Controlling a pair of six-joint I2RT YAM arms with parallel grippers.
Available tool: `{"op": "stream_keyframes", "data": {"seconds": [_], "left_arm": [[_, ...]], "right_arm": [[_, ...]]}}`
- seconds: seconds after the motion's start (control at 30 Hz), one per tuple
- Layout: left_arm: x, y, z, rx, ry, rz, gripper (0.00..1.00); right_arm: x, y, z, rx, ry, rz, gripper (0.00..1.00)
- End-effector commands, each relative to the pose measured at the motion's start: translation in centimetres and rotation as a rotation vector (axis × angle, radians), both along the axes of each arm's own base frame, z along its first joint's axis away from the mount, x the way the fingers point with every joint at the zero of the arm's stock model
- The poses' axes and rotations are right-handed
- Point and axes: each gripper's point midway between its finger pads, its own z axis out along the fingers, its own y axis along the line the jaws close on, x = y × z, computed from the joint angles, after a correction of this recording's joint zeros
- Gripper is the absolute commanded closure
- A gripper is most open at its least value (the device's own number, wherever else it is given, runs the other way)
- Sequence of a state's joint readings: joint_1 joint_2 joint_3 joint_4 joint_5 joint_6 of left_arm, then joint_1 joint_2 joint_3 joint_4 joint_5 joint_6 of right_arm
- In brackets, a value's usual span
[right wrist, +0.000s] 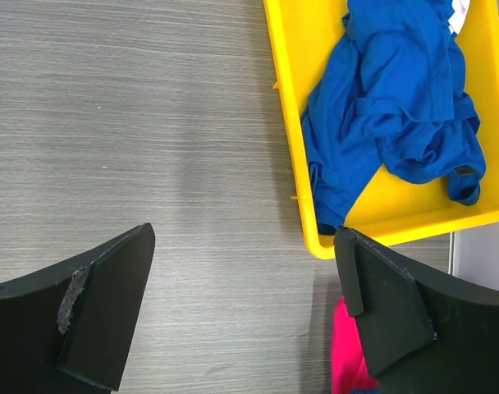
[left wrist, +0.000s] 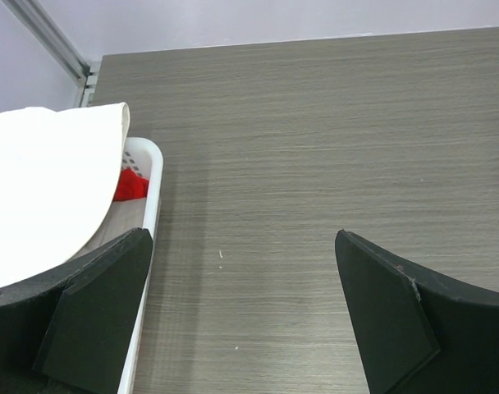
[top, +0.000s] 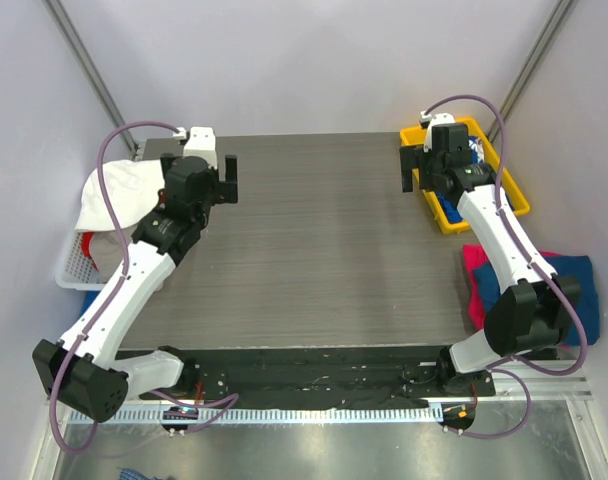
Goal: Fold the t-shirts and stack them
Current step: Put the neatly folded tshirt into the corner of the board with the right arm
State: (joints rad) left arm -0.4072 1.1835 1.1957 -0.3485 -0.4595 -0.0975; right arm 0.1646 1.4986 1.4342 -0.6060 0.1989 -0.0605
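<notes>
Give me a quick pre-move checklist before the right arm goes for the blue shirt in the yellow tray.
1. Jaws of the right gripper open and empty: ok.
2. Jaws of the left gripper open and empty: ok. It is over the table beside the white basket.
3. Target located: ok. The royal-blue t-shirt lies in the yellow tray, just right of the right gripper.
4. Shirt flat for a clean pinch: not ok, it is crumpled.
5. Folding space: ok, bare wood between the arms.
6. Path clear of the magenta-pink t-shirt: ok, it lies at the table's right edge, nearer than the tray.
</notes>
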Motion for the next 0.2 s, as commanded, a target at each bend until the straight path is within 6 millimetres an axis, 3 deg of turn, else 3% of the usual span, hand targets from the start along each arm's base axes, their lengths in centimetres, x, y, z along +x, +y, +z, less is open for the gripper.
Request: {"op": "stream_keyframes", "data": {"seconds": [0.0,0.17], "left_arm": [[0.47,-0.47,0.58,-0.019,-0.033,-0.013,0.00],[0.61,-0.57,0.47,-0.017,-0.032,-0.017,0.00]], "right_arm": [[0.29,-0.08,2.98,0.011,-0.104,-0.014,0.00],[0.21,0.00,2.94,0.013,-0.104,-0.008,0.00]]}}
